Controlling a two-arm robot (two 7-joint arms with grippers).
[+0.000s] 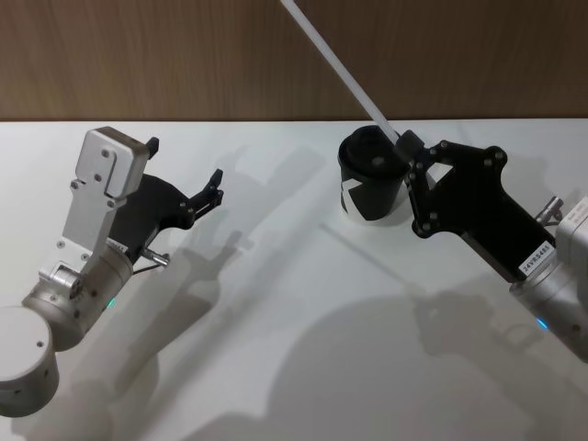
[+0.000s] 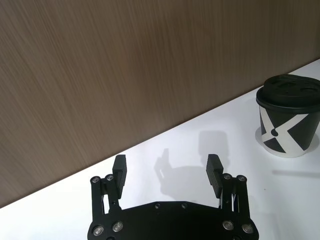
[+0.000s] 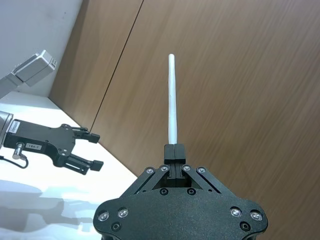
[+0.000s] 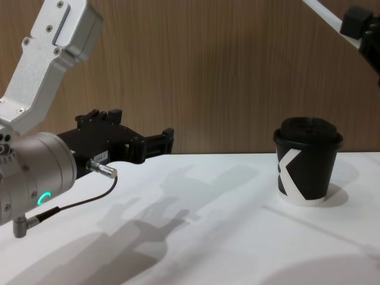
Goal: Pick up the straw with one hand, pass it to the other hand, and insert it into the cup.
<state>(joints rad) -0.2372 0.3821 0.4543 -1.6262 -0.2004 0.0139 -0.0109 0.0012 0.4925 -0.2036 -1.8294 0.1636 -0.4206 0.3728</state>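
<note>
The white straw (image 1: 335, 60) slants up and away from my right gripper (image 1: 404, 142), which is shut on its lower end. That gripper hangs to the right of the black lidded cup (image 1: 370, 188), in the top right corner of the chest view (image 4: 356, 22). In the right wrist view the straw (image 3: 172, 100) stands straight out from the closed fingertips (image 3: 174, 149). My left gripper (image 1: 217, 186) is open and holds nothing, hovering over the table to the left of the cup (image 2: 289, 120), with its two pads (image 2: 120, 169) spread wide.
The white table (image 1: 303, 349) runs back to a brown wooden wall (image 1: 184, 55). The cup (image 4: 307, 166) stands near the wall on the right. Open tabletop lies between the two arms and in front of the cup.
</note>
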